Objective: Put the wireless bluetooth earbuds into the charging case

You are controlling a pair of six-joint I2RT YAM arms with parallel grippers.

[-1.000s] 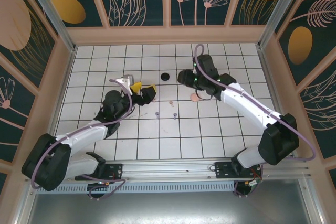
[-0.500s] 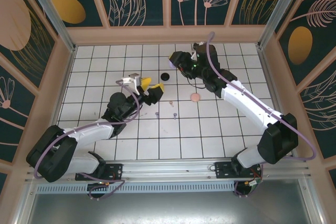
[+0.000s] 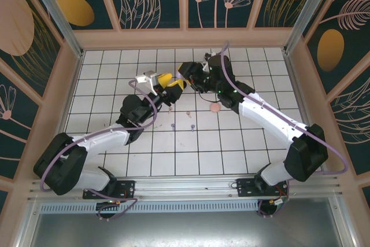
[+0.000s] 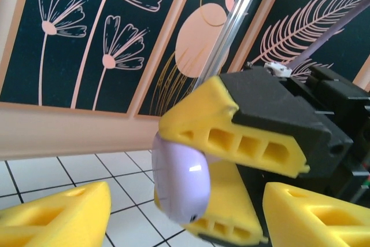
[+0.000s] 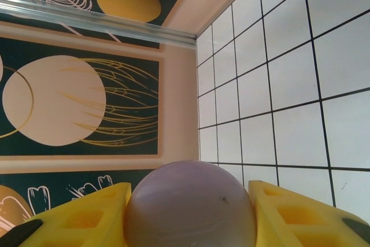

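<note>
My right gripper [image 3: 188,72] clamps the purple case [image 5: 191,203]; left gripper [image 3: 171,83] jaws apart, close by it. Earbuds [image 3: 192,126] lie on the table [image 3: 231,143].

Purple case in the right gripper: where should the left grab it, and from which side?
I'd take the purple case by its bare rounded end bulging past the right gripper's fingers. Bring the left gripper in head-on, jaws across the faces left uncovered; the middle is already clamped.

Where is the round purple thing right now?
The purple case is held up by the right gripper, over the back-middle tiles in the top view, with the open left gripper right beside it.
</note>
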